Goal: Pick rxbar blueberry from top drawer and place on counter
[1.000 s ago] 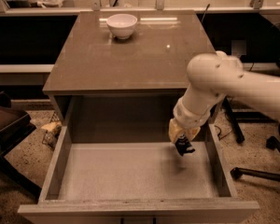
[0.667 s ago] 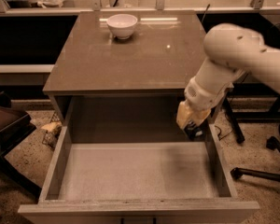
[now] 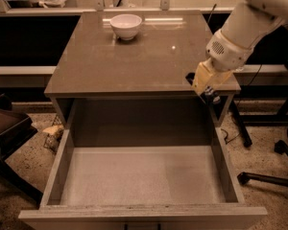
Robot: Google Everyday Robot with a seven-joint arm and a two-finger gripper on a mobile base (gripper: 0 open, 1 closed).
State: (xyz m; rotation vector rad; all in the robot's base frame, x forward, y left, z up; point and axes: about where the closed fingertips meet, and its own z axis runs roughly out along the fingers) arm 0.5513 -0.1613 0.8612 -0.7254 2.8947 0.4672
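The claw has risen out of the top drawer, where it hung low over the right side of the floor a second ago, and has moved up and back to the front right corner of the counter. It now sits just at that corner, level with the counter's thin edge, at the end of the pale arm that reaches down from the upper right. The claw is pinched narrow on the rxbar blueberry: the dark wrapper pokes out on either side of the yellowish fingers, one end over the counter's edge, the other hanging past the corner above the drawer's right wall. The bar is off the drawer floor and touches neither the drawer nor, as far as can be told, the counter top. The drawer stands pulled fully open, its pale speckled floor lit. A white bowl stands upright near the back of the counter, well apart from the claw. The dark legs of a chair lie on the floor to the right
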